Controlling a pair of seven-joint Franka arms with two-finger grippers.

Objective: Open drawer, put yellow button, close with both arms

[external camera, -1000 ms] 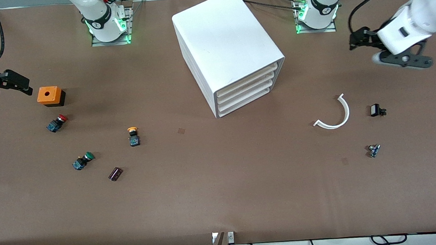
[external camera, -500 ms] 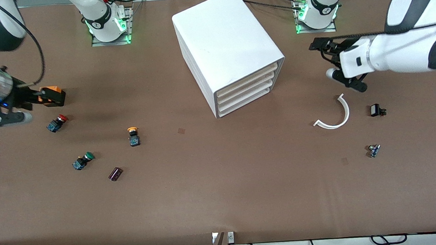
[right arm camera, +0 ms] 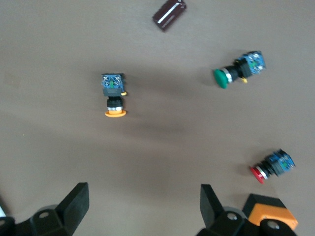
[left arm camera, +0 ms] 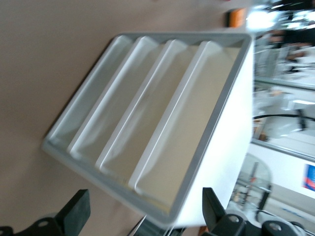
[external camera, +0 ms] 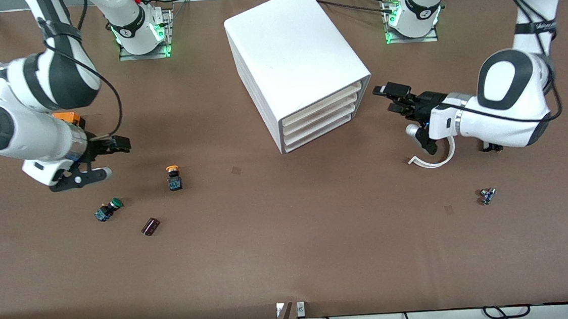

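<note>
- Broad brown table (external camera: 292,260), two bases along the edge farthest from the front camera.
- Big boxy white cabinet (external camera: 290,47) near the table's middle, four shallow white plastic tray-like drawers stacked in its open face; uppermost drawer (external camera: 321,107) fully pushed in, not yet opened.
- Glossy white left arm reaching in from its own end of the table; black two-finger left gripper (external camera: 394,97) hanging just in front of the cabinet face, fingers (left arm camera: 74,214) spread wide, holding nothing, drawer fronts filling its wrist view.
- Glossy white right arm toward its own end; black right gripper (external camera: 113,145) over bare table near the buttons, fingers (right arm camera: 74,201) apart, empty.
- Orange box (external camera: 69,117) partly hidden under the right arm.
- Curved white plastic strip (external camera: 438,160) on the table below the left wrist.
- Small yellow-capped push-button with black collar and blue body (external camera: 174,177), lying on the table near the right gripper, well apart from the cabinet.
- Green-capped button (external camera: 108,209), red-capped button (right arm camera: 271,166) and small dark purple block (external camera: 150,226) nearby.
- Likely step: approach, before opening.
- Next: left fingers to catch the top drawer's lip, not a lower one, and pull; right gripper to descend on the yellow cap.
</note>
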